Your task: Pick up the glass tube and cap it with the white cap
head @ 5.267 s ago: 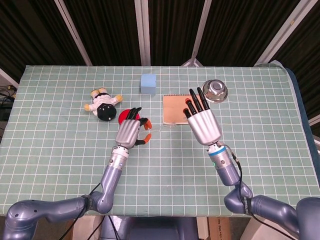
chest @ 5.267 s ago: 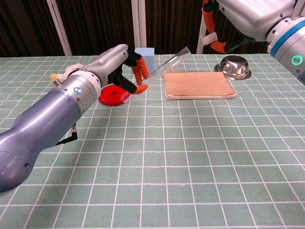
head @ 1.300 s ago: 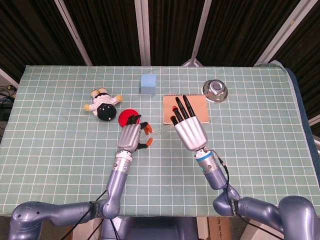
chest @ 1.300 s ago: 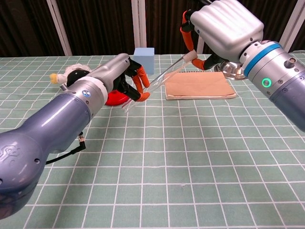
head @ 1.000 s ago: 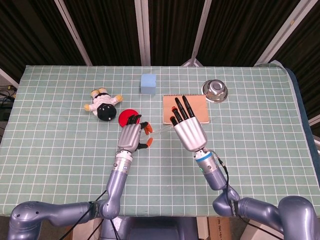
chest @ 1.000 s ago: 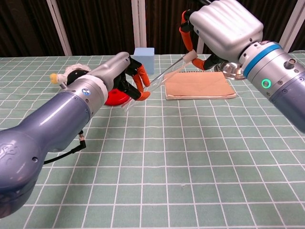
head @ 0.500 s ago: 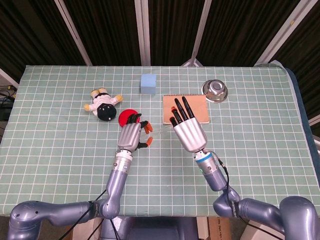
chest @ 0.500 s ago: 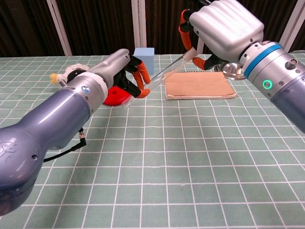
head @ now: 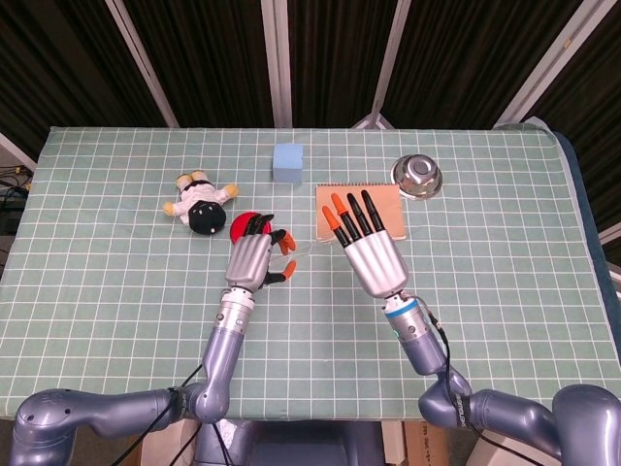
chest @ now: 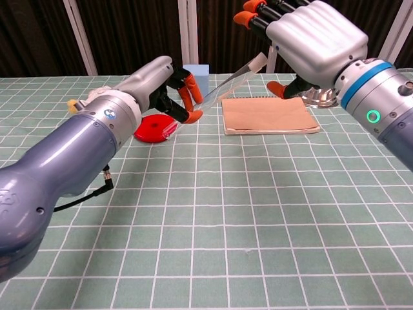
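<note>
— Where is the glass tube (chest: 222, 84) sitting?

— It is hanging above the table (head: 116, 291), tilted, its lower end pinched in the orange fingertips (chest: 188, 92) of the left hand (head: 251, 259). The white cap (chest: 260, 62) is sitting on its upper end, just beside the right hand (chest: 316, 39).

— Is the right hand gripping anything?

— No, its fingers (head: 351, 216) are stretching out straight and slightly apart, holding nothing (the thumb is showing below the palm in the chest view).

— What else is lying on the table?

— A red disc (chest: 153, 128) is lying under the left hand, with a doll (head: 201, 203) beside it toward the left edge. A brown notebook (chest: 268, 115) is lying under the right hand, a metal bowl (head: 417, 176) is sitting toward the far right corner, and a blue block (head: 288, 162) is standing near the far edge.
</note>
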Available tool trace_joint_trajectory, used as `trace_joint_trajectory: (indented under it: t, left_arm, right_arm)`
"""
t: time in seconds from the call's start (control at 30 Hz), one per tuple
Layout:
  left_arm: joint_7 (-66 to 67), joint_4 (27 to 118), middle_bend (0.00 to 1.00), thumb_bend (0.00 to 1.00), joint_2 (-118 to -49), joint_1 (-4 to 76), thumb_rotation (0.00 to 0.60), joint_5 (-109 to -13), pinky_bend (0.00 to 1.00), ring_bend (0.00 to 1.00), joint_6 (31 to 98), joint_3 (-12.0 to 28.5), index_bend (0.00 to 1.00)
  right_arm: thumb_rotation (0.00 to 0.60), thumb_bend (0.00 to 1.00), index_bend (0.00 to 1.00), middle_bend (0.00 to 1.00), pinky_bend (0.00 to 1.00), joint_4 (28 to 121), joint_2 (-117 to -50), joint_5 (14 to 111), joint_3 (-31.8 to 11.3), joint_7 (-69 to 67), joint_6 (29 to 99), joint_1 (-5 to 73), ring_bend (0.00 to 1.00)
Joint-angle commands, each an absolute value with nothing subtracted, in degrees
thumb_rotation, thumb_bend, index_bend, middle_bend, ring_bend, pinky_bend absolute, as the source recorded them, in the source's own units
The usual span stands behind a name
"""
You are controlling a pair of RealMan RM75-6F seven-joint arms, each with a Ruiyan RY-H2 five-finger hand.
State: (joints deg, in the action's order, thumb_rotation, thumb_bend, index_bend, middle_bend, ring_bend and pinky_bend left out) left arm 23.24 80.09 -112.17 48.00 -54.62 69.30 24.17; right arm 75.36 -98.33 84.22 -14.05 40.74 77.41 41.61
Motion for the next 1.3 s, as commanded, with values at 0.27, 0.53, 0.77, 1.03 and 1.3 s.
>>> trace_joint_trajectory:
  t: [0.27,0.53,0.77,1.03,1.3]
  left_arm:
    - [25.8,80.9,0.58,0.55,-106.5,46.9,0.600,-59.0,0.00,0.11,67.2,19.1,0.55]
    - [32.4,82.1,0.58,0.55,-103.2,46.3,0.600,-56.8,0.00,0.12,63.8,14.5,0.55]
    - [39.6,82.6,0.58,0.55,-103.2,47.1,0.600,-51.2,0.00,0.12,61.1,12.3,0.55]
    - [44.5,81.5,0.58,0.55,-104.9,48.2,0.600,-46.7,0.00,0.12,60.7,11.4,0.55]
    - [45.5,82.3,0.45,0.53,-104.7,48.3,0.600,-46.8,0.00,0.11,61.7,10.7,0.49]
  right_arm:
    - [0.600,0.37,0.00,0.00,0.00,77.5,-95.8,82.2,-15.6,41.5,78.5,40.1,0.00]
    - [0.600,0.37,0.00,0.00,0.00,80.2,-94.1,80.8,-17.3,41.6,78.8,39.8,0.00]
    - [0.600,0.37,0.00,0.00,0.00,81.6,-93.3,80.1,-17.4,41.6,79.1,39.3,0.00]
    - [0.600,0.37,0.00,0.00,0.00,82.6,-92.0,79.5,-17.5,41.5,79.3,38.7,0.00]
    - [0.600,0.37,0.00,0.00,0.00,83.1,-91.8,79.1,-16.9,41.0,79.5,38.2,0.00]
